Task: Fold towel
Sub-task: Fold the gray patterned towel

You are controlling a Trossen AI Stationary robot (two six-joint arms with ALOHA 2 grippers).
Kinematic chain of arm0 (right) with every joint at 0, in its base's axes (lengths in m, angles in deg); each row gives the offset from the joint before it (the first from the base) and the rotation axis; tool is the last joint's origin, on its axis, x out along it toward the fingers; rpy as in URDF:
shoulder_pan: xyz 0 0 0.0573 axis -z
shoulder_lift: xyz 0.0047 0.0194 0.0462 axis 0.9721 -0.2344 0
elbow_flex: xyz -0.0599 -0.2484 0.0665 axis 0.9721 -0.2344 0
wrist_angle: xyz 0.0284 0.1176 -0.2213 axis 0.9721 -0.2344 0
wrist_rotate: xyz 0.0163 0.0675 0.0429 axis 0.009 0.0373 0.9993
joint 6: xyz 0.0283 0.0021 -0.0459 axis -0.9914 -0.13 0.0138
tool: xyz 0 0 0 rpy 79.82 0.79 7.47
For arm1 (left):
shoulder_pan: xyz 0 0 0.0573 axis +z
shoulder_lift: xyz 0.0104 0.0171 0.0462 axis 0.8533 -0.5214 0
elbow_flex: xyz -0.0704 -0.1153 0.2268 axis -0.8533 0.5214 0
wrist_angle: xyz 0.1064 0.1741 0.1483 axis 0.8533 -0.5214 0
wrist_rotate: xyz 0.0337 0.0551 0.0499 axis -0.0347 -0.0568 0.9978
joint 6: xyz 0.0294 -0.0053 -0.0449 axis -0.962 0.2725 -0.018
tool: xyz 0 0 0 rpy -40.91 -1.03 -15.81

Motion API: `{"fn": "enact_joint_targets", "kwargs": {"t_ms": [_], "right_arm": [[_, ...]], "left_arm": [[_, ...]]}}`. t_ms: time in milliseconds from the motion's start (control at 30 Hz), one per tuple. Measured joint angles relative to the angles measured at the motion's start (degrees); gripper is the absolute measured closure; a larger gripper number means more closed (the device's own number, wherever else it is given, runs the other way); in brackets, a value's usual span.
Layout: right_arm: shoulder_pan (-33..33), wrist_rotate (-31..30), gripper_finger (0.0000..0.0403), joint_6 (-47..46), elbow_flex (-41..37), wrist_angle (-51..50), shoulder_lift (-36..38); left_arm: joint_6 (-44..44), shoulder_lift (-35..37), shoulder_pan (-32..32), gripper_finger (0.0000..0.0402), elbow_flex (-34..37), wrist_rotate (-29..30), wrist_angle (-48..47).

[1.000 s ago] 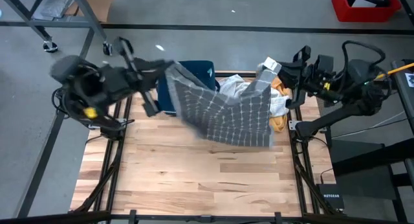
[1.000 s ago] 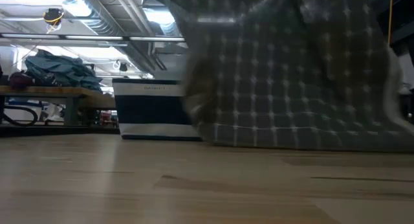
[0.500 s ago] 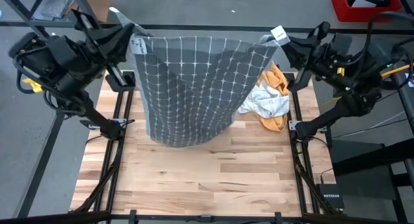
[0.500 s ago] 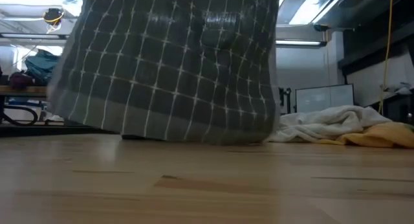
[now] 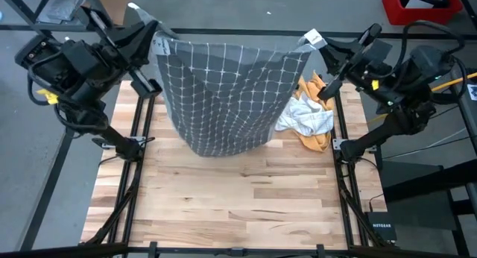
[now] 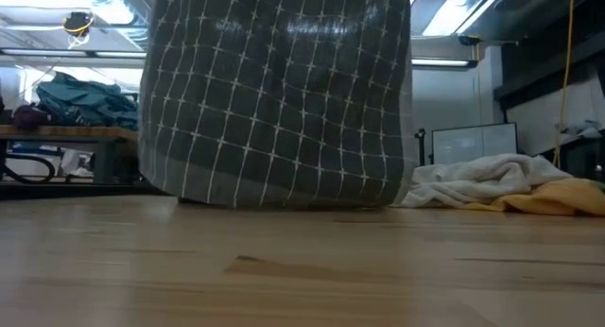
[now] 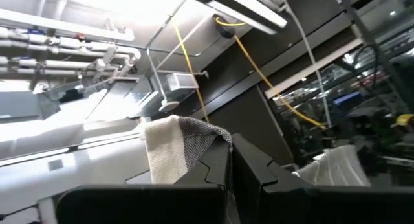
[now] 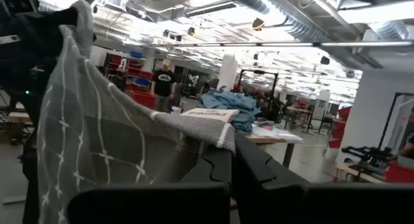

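A grey towel with a white grid (image 5: 223, 94) hangs spread between my two grippers over the far half of the table. In the low view its lower edge (image 6: 274, 202) hangs down to about table level, and I cannot tell whether it touches. My left gripper (image 5: 153, 33) is shut on the towel's upper left corner. My right gripper (image 5: 317, 45) is shut on its upper right corner. Both are raised high, near the table's far corners. My left gripper (image 7: 229, 156) pinches the towel's upper left corner (image 7: 178, 143) between its two fingers, and a short tip of cloth sticks out past them. The towel hangs below the hold. My right gripper (image 8: 231, 156) pinches the upper right corner (image 8: 207, 128) between its fingers, with the hemmed tip poking out beyond them. The top edge (image 5: 231, 49) sags a little between the two holds.
A heap of white and yellow cloths (image 5: 309, 116) lies on the table's far right, also visible in the low view (image 6: 492, 185). The near half of the wooden table (image 5: 238, 206) is bare. Metal frame rails (image 5: 127, 183) run along both sides.
The towel was already hanging between my grippers, partly spread. My left gripper swept up and toward the far left corner while my right gripper rose. The towel rose further and spread out into a hanging sheet. In the last half second its lower part swung slightly right.
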Motion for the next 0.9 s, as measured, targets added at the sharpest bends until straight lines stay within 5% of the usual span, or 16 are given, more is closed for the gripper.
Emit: {"fn": "enact_joint_targets", "kwargs": {"t_ms": [500,767,900], "right_arm": [[-0.02,-5.54,0.0403,5.92,0.04,3.35,1.31],[-0.07,-5.69,0.0403,-10.25,0.04,-14.99,1.25],[-0.07,-0.26,0.0402,-19.54,0.04,-21.36,1.24]], "left_arm": [[2.71,0.4,2.49,0.0401,0.0,1.27,-2.54],[7.55,0.42,-4.28,0.0401,0.0,15.21,-13.29],[13.95,0.4,-8.99,0.0401,0.02,17.89,-17.37]]}}
